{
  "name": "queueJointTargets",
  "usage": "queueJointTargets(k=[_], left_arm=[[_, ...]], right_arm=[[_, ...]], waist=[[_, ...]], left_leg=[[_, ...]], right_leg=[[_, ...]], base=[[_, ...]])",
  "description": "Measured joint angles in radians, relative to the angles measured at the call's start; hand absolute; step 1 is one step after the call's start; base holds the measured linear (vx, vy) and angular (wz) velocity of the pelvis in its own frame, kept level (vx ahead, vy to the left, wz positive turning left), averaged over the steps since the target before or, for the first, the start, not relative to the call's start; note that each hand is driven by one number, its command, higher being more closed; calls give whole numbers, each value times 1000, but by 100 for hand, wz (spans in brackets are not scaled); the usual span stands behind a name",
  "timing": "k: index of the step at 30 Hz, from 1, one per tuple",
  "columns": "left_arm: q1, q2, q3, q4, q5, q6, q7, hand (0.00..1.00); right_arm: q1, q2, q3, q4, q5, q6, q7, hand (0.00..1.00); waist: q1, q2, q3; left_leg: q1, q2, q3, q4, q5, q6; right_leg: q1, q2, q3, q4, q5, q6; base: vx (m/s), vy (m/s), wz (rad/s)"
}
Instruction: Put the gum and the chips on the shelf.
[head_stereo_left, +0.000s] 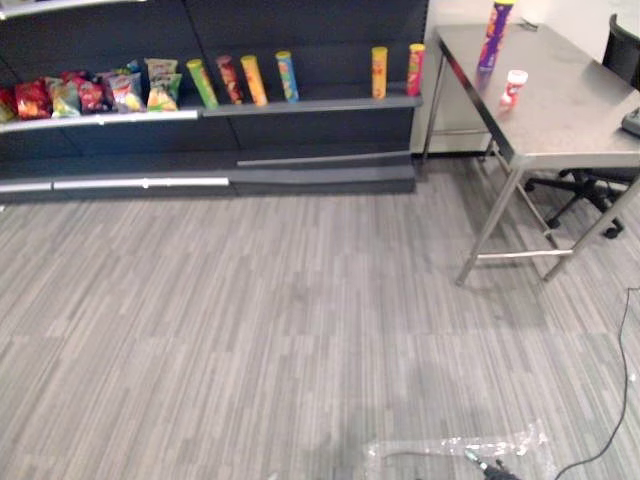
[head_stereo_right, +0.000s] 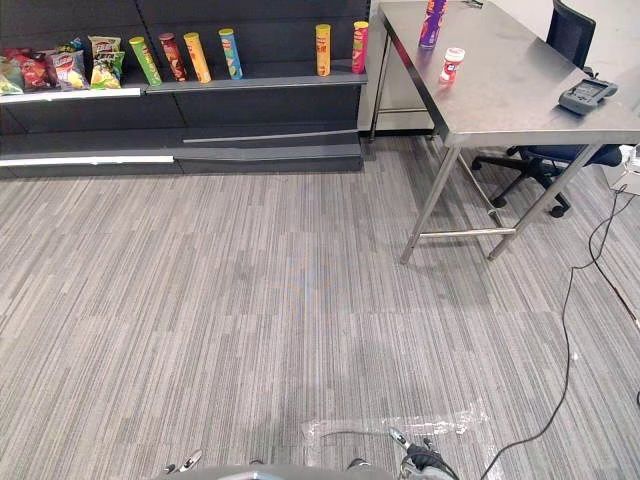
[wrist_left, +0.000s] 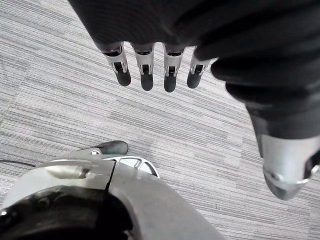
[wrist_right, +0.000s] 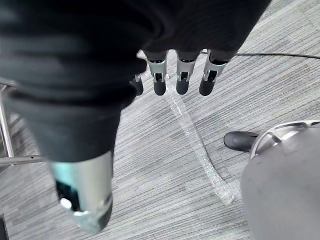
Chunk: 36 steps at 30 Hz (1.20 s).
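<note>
A small white and red gum bottle (head_stereo_left: 513, 88) stands on the steel table (head_stereo_left: 570, 120) at the right. A tall purple chips can (head_stereo_left: 494, 35) stands further back on the same table. The dark shelf (head_stereo_left: 300, 105) runs along the far wall to the left of the table. My left hand (wrist_left: 146, 70) hangs over the grey carpet with straight fingers and holds nothing. My right hand (wrist_right: 182, 75) hangs the same way, its fingers straight and empty, above a strip of clear tape (wrist_right: 192, 137) on the floor. Both hands are far from the table and the shelf.
Several chips cans (head_stereo_left: 255, 80) and snack bags (head_stereo_left: 90, 93) stand on the shelf board. A black office chair (head_stereo_right: 560, 40) sits behind the table, and a grey handheld device (head_stereo_right: 590, 93) lies on its right end. Open carpet lies between me and the shelf.
</note>
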<state>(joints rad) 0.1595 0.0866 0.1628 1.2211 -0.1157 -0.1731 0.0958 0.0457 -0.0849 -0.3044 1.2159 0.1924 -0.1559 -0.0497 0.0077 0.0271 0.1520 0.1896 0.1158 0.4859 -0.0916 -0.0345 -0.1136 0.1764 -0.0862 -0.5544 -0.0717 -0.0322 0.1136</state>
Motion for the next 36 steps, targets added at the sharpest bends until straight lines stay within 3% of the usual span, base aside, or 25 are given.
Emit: queueJointTargets(k=[7,10,14,16,17,18,20,21,23,25,27,29,30,31,32,33,34,36], left_arm=[[-3,5,-21,1,0,-13,9,0],[-14,12,-34,1,-3,-13,9,0],[-59,47,-42,1,-57,-13,14,0],[-64,49,-41,-1,-96,-14,15,0],[-64,46,-40,-4,-118,-13,15,0],[-60,37,-39,-8,-139,-13,15,0],[-56,35,-41,-9,-156,-14,12,0],[-56,36,-42,-10,-156,-15,10,0],[-61,33,-49,-21,-160,-15,7,0],[-60,32,-49,-33,-186,-18,7,0],[-56,23,-48,-33,-192,-21,9,0],[-56,11,-47,-33,-192,-21,9,0],[-54,11,-42,-32,-192,-21,7,0],[-59,12,-41,-34,-194,-21,6,0],[-60,28,-39,-47,-195,-26,5,0],[-60,37,-39,-50,-195,-28,4,0],[-73,52,-39,-48,-194,-27,0,0],[-79,54,-41,-50,-191,-26,-3,0]], right_arm=[[2,7,0,-24,-36,-2,0,0],[-22,8,-1,-25,-34,-1,9,0],[-55,46,1,-21,-16,0,10,0],[-58,55,4,-20,-13,0,10,0],[-59,51,14,-19,-10,-1,10,0],[-59,33,42,-19,14,-2,9,0],[-60,12,57,-19,14,-3,8,0],[-60,8,56,-18,14,-3,7,0],[-64,-15,52,6,14,-2,3,0],[-63,-15,52,14,14,-2,-1,0],[-77,-16,55,14,14,-2,-10,0],[-93,-17,62,14,14,-3,-12,0],[-101,-11,76,14,14,-4,-13,0],[-108,-1,78,16,14,-4,-12,0],[-121,25,78,18,14,-4,-5,0],[-128,37,78,18,14,-5,-3,0],[-141,53,79,16,14,-9,-1,0],[-151,55,88,16,13,-13,5,0]], waist=[[0,-12,5],[-1,-8,11],[0,-68,51],[2,-77,60],[2,-71,62],[3,-47,76],[6,-44,89],[6,-41,89],[6,-35,95],[11,-41,99],[12,-26,104],[20,-3,112],[22,4,111],[23,-10,116],[27,-50,124],[26,-59,122],[24,-86,119],[26,-88,115]], left_leg=[[-10,0,-7,0,0,0],[-49,6,-5,33,0,0],[-139,11,-4,188,-16,-21],[-225,56,-3,371,-49,-16],[-294,109,-5,532,-58,-4],[-350,192,-7,714,-56,8],[-407,247,-38,853,-38,37],[-424,245,-63,869,-50,32],[-485,224,-87,769,-78,21],[-488,197,-80,610,-56,10],[-469,167,-88,299,50,-20],[-443,165,-93,140,79,-26],[-439,165,-106,150,135,-4],[-434,155,-104,171,144,6],[-438,143,-76,223,130,26],[-451,136,-67,258,105,53],[-470,124,-58,333,43,70],[-494,120,-51,466,-60,85]], right_leg=[[-3,-1,-17,4,0,-1],[-76,-37,-23,123,-45,-16],[-159,-120,-34,288,-133,-34],[-155,-121,-43,283,-150,-47],[-150,-108,-46,278,-161,-53],[-116,-73,-45,264,-170,-59],[-79,-53,-37,263,-183,-65],[-69,-54,-36,265,-184,-67],[-67,-65,-36,254,-180,-63],[-67,-84,-29,248,-176,-56],[-68,-91,2,241,-172,-32],[-62,-88,41,241,-176,-1],[-51,-96,65,233,-176,23],[-44,-107,73,216,-174,30],[-27,-128,98,183,-168,31],[-21,-135,101,173,-161,30],[-10,-160,101,155,-118,45],[16,-191,99,134,-68,62]], base=[[1,2,3],[3,27,0],[-52,-2,17],[-97,-87,11],[-100,-139,-8],[-92,-127,-14],[-39,-53,-9],[31,9,3],[73,60,4],[110,115,-11],[218,230,-32],[308,342,-57],[304,336,-58],[319,296,-54],[256,148,-37],[408,212,-34],[342,159,-11],[364,221,-11]])
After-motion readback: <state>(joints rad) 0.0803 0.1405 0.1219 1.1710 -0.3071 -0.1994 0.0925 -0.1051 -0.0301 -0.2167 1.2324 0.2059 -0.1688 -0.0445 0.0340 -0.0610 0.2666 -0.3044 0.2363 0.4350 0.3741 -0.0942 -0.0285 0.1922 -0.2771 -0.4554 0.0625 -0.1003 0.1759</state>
